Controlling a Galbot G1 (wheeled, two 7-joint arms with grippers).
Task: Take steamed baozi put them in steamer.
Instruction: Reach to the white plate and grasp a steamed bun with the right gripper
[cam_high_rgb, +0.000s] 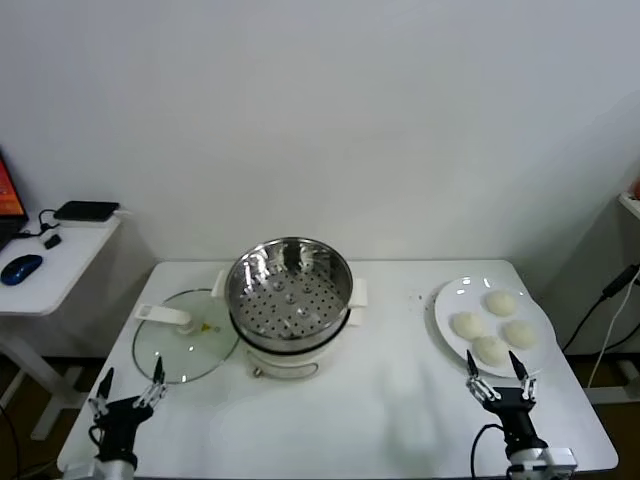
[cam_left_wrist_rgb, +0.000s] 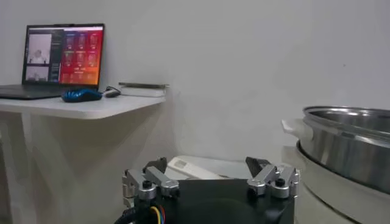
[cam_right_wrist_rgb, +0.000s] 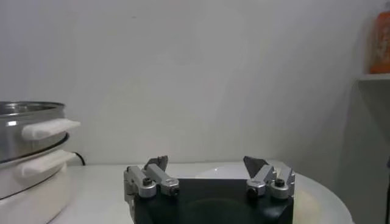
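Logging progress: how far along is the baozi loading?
Done: the glass lid is off; the shiny steel steamer basket holds nothing. In hand: nothing; left gripper and right gripper are open at the table's near edge. Left: all four off-white baozi on the white plate.

Both arms sit low at the near edge of the table (cam_high_rgb: 400, 400), one toward each front corner. The left gripper (cam_high_rgb: 127, 389) is at the table's near left corner, its two fingers spread wide and pointing away from the robot's body. The right gripper (cam_high_rgb: 501, 379) is at the near right part of the table edge, fingers likewise spread apart and empty. In each wrist view the fingertips stand well apart with nothing between them.
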